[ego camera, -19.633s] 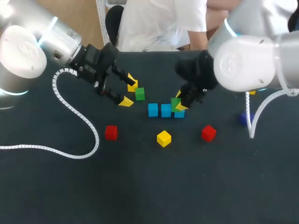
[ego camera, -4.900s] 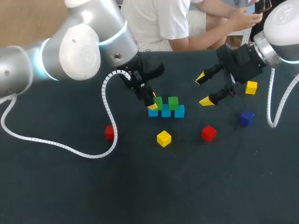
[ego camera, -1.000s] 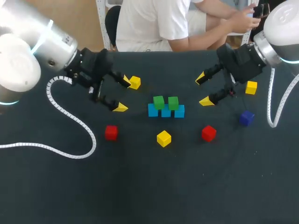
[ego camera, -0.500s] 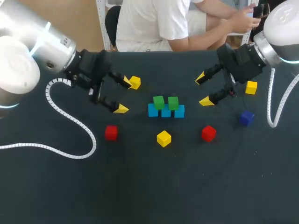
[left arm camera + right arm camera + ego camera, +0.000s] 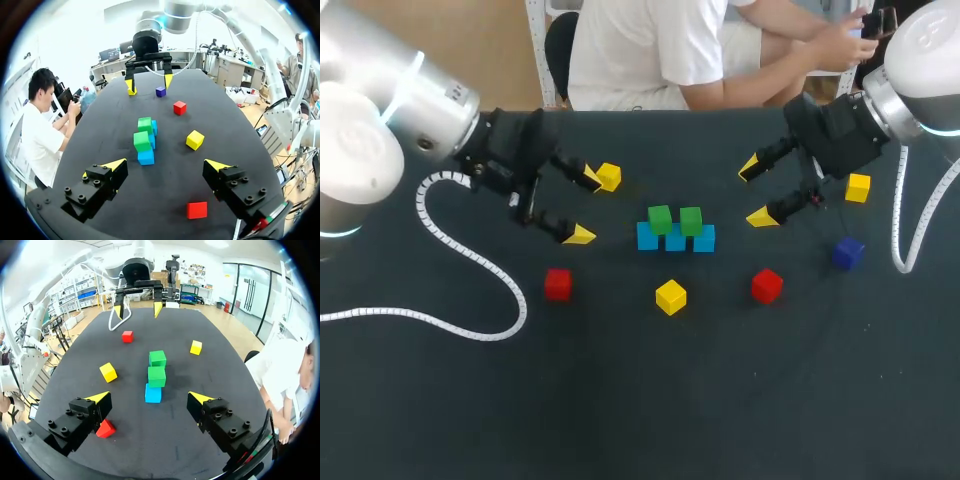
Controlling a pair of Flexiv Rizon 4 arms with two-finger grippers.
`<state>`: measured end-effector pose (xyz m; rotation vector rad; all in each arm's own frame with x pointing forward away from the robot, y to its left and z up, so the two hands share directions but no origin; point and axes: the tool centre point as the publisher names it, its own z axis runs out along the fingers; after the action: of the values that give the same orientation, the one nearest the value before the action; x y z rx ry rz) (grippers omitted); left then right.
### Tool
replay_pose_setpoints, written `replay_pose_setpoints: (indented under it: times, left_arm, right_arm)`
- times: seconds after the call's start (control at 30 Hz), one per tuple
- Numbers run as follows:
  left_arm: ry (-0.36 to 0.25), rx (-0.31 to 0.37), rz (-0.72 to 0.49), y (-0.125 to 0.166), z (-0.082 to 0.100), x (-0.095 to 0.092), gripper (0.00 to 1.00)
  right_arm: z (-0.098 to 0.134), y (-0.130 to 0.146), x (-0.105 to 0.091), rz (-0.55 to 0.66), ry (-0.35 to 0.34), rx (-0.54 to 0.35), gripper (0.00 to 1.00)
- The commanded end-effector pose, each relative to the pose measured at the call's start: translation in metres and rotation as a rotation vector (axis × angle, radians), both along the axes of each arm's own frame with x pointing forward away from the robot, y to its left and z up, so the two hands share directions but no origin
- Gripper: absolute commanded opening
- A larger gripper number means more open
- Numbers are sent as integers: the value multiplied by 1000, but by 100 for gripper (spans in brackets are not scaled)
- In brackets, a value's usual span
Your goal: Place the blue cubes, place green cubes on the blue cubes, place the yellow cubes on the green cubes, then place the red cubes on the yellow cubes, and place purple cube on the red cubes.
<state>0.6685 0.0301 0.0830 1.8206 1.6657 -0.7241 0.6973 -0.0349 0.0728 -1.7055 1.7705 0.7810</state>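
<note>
The left gripper hung over the left half of the dark table, its fingers spread wide with nothing between them. In its own wrist view the two yellow tips framed the tabletop and cubes standing on it. The far yellow cube lay near the finger farther from the robot, and the left red cube sat on the table nearer the robot than the other finger.

The right gripper hovered over the right half, also spread wide and holding nothing.

Between the two grippers, apart from both, stood the blue cubes: three in a row, side by side with small gaps between them. The green cubes rested on top, two of them, each set over a gap between two blue ones.

Nearer the robot than this row, the middle yellow cube and the right red cube lay separately on the table. The right yellow cube sat beside the right arm's wrist. The purple cube lay near it, closer to the robot.
</note>
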Motion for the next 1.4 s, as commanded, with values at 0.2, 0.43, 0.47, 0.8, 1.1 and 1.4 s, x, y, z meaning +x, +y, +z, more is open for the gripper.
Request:
replay_pose_setpoints:
  times: [0.2,0.43,0.47,0.8,1.1,1.4]
  left_arm:
    - [-1,-1,-1,1,0,0,100]
    - [-1,-1,-1,1,0,0,100]
    - [-1,-1,-1,1,0,0,100]
    - [-1,-1,-1,1,0,0,100]
    - [-4,-10,-8,-2,-2,-1,100]
    - [32,-15,7,-2,-6,-4,100]
  right_arm:
    - [0,0,0,0,-1,2,100]
    - [0,0,0,0,-1,2,100]
    - [0,0,0,0,-1,2,100]
    - [0,0,0,0,-1,2,100]
    - [0,0,0,0,-1,2,100]
    - [0,0,0,0,-1,2,100]
